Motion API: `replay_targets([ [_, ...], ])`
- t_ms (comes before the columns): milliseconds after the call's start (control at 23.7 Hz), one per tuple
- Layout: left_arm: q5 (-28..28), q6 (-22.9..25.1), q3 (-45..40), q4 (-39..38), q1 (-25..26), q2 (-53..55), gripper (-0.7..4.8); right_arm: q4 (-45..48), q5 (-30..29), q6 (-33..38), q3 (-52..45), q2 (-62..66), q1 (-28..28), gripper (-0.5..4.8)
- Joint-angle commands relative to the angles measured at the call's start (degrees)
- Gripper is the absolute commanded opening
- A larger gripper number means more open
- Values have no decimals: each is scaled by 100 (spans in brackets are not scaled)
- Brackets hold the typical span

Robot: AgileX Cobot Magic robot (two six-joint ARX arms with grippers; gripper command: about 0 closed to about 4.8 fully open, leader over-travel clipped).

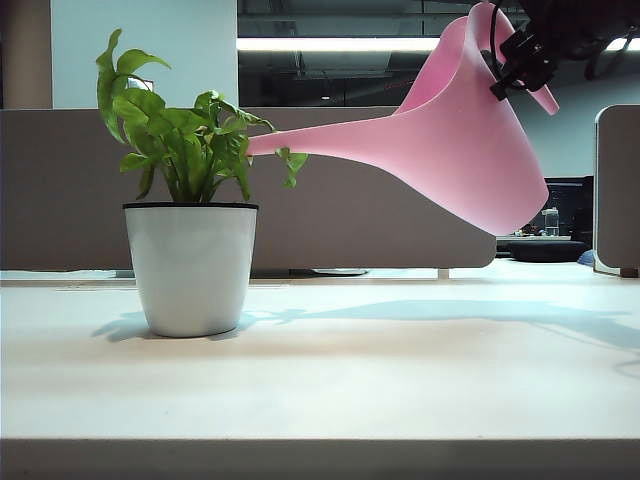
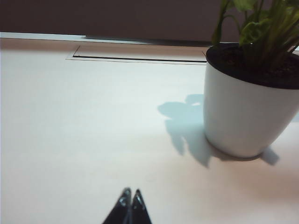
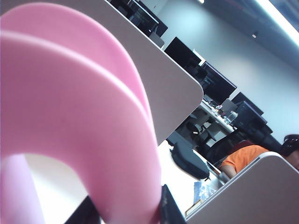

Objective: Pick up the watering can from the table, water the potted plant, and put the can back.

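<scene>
The pink watering can (image 1: pixel 470 140) hangs tilted high above the table (image 1: pixel 330 380) at the right, its long spout tip reaching into the leaves of the potted plant (image 1: pixel 190 240). My right gripper (image 1: pixel 520 62) is shut on the can's handle (image 3: pixel 117 140) at the top right; both dark fingers press its sides. The white pot (image 2: pixel 247 107) stands on the table's left half. My left gripper (image 2: pixel 131 193) is shut and empty, low over the table some way short of the pot.
A grey partition (image 1: pixel 330 200) runs behind the table. A recessed slot (image 2: pixel 140 52) lies in the tabletop near the back edge. Office desks, monitors and a person in orange (image 3: pixel 245 156) are beyond the partition.
</scene>
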Motion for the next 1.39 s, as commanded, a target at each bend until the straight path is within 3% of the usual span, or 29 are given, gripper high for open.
replay_targets([
  [42, 28, 0, 22, 55, 4, 2, -5, 767, 42, -13, 131, -157, 9, 85],
  [675, 28, 0, 22, 55, 4, 2, -5, 1082, 50, -608, 140, -160, 157, 85],
  [1393, 28, 0, 22, 55, 4, 2, -5, 1084, 157, -590, 435, -162, 157, 85],
])
